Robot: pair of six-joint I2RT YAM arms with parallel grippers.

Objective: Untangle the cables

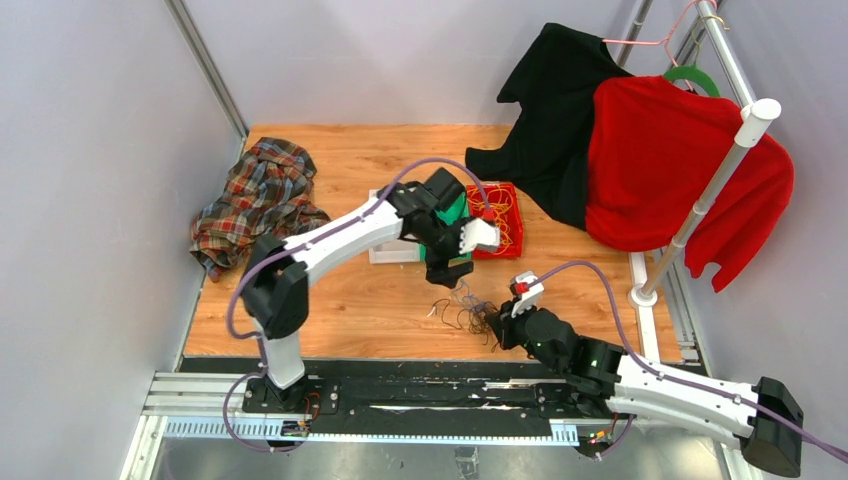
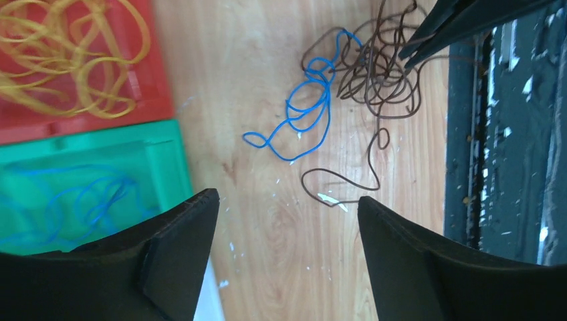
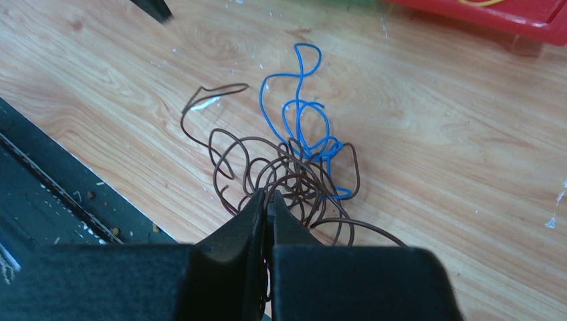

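A tangle of dark brown cable (image 3: 287, 170) with a blue cable (image 3: 304, 127) caught in it lies on the wooden table near its front edge. It also shows in the top view (image 1: 462, 312) and the left wrist view (image 2: 378, 80); the blue cable (image 2: 304, 117) trails to its left there. My right gripper (image 3: 267, 195) is shut on strands of the brown cable at the tangle's near side. My left gripper (image 2: 287, 204) is open and empty, above bare table between the bins and the tangle.
A red bin (image 1: 497, 220) holds yellow cable loops (image 2: 67, 60). A green bin (image 2: 87, 180) beside it holds blue loops. A plaid shirt (image 1: 258, 195) lies at far left. Black and red garments (image 1: 640, 150) hang on a rack at right. A black rail (image 2: 501, 134) runs along the front.
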